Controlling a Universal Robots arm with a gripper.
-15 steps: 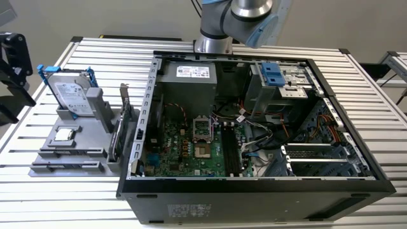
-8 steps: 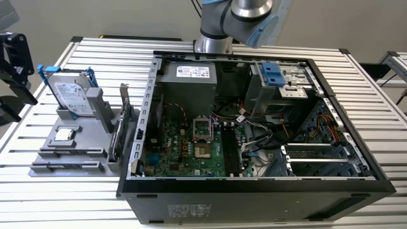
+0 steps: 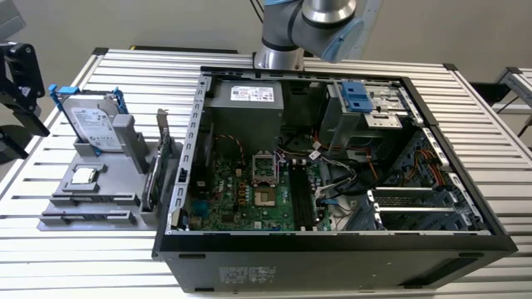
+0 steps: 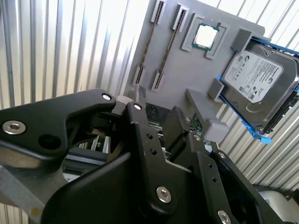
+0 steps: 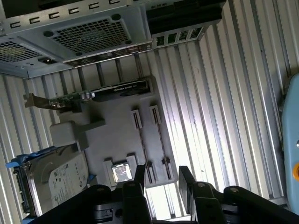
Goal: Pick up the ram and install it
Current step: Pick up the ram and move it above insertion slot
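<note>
The job is judged to be at its very start. In the first wrist view the ram (image 5: pixel 143 145) is seen standing on its thin edge in a slot of the gray holder (image 5: pixel 112 140). A second stick (image 5: pixel 161 140) like it is seen just beside it. Neither one is lifted yet. The claw (image 5: pixel 161 171) is held wide, with a clear gap between its two black fingers (image 5: pixel 140 179), and nothing is gripped. It is hung above the holder, near one end of the two slots. It is still well above the ram and not touching it, as far as can be told. In the exterior view the holder is set on the worktop (image 3: pixel 482 124), at the exterior view's left of the open computer case (image 3: pixel 332 240). The hard drive (image 3: pixel 91 121) is kept at the holder's far end. Inside the case, the long dark slots (image 3: pixel 301 199) on the board look empty, so it is judged that no ram is put in there yet. The picking up, the carrying over and the pushing in are all left to be done.
</note>
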